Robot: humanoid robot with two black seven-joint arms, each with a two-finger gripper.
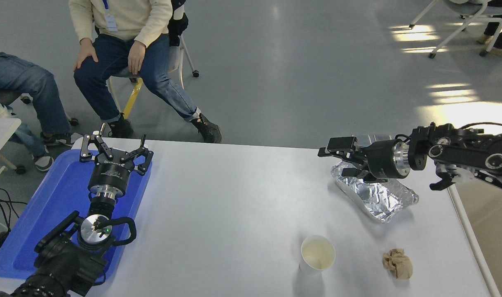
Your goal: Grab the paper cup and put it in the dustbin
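**Cup stands near the front edge, well short of the right gripper**

The cup (317, 254) stands upright on the white table (234, 194), mouth up, close to the near edge and right of centre. Its long axis is vertical, and the cream inside shows plainly from above. Nothing touches it. A brown paper ball (397, 264) lies to its right, apart from it.

The right gripper (337, 161) hangs above the far end of the foil tray (374, 192), its arm reaching in level from the right edge and pointing toward the left of the picture. The cup lies toward the camera from it and a little to the left, well apart. The fingers stand apart and hold nothing. In my judgement the coming move turns on this: the gripper must come back toward the robot and down, and, since the cup is upright, meet its wall from the side or close on its rim from above.

The left gripper (116, 152) is parked over the blue tray (49, 206) at the lower left, fingers spread and empty. It is farther from the cup than the right one.

Nothing in this view can be made out as a dustbin, so where the cup must go cannot be told. The right arm is cut off by the picture's edge. The lower finger of the right gripper is hard to separate from the foil behind it. Two seated people are at the far side, partly cut off at the top.
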